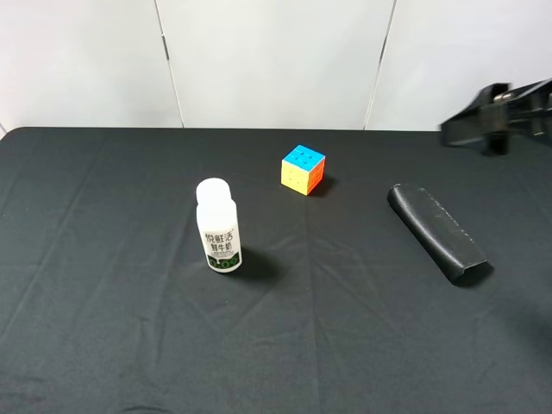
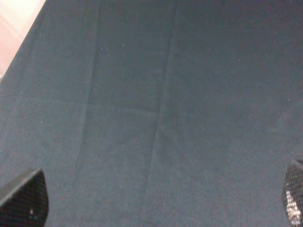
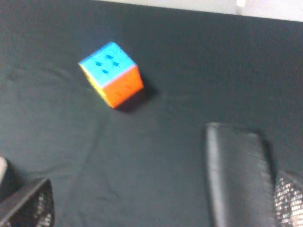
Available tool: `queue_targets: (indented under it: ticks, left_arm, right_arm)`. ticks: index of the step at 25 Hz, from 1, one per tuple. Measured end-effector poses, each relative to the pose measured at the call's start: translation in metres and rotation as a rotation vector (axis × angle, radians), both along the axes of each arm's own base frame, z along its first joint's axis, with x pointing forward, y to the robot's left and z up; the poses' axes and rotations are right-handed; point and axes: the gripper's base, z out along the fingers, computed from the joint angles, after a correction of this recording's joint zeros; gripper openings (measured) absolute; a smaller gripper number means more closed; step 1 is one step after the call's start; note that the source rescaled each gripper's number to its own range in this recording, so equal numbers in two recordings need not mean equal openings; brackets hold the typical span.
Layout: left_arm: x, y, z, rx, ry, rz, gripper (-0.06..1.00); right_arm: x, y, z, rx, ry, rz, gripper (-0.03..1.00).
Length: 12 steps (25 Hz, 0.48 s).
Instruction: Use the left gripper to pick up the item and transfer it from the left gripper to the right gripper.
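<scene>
The black case [image 1: 438, 233] lies flat on the black cloth [image 1: 103, 328] on the right side of the table, its long axis slanting from the middle toward the near right edge, and nothing touches it. In my right wrist view the case [image 3: 239, 175] sits just ahead of my right gripper [image 3: 161, 208], closer to one fingertip [image 3: 289, 198] than the other; those jaws stand wide apart with nothing between them. From the high camera only a blurred black part of my right arm [image 1: 504, 116] shows at the far right edge, above and behind the case. My left gripper [image 2: 161, 203] looks down on bare creased cloth, its 2 mesh-patterned tips at the corners of the view, spread wide and holding nothing; a pale strip shows past the cloth's edge in one corner. There is open cloth all round the case: toward the near edge and toward the middle. The cube [image 1: 303, 169], blue on top with yellow and orange sides, sits well apart from the case toward the back centre. The white bottle [image 1: 218, 226] stands upright left of centre, farther off; its label carries dark Chinese characters above a green band, too small for me to read. White wall panels [image 1: 276, 60] close off the far edge.
</scene>
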Motion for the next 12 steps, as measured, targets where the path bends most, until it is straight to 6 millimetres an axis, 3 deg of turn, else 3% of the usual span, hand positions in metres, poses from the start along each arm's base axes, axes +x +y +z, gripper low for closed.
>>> queue_targets:
  ticks: [4,12]
  left_arm:
    - [0.0,0.0,0.0,0.0,0.0,0.0,0.98]
    - [0.0,0.0,0.0,0.0,0.0,0.0,0.98]
  right_arm:
    - [-0.022,-0.011,0.013,-0.058,-0.005,-0.031,1.0]
    - [-0.086,-0.028,0.028,-0.083,-0.014,-0.04,1.0]
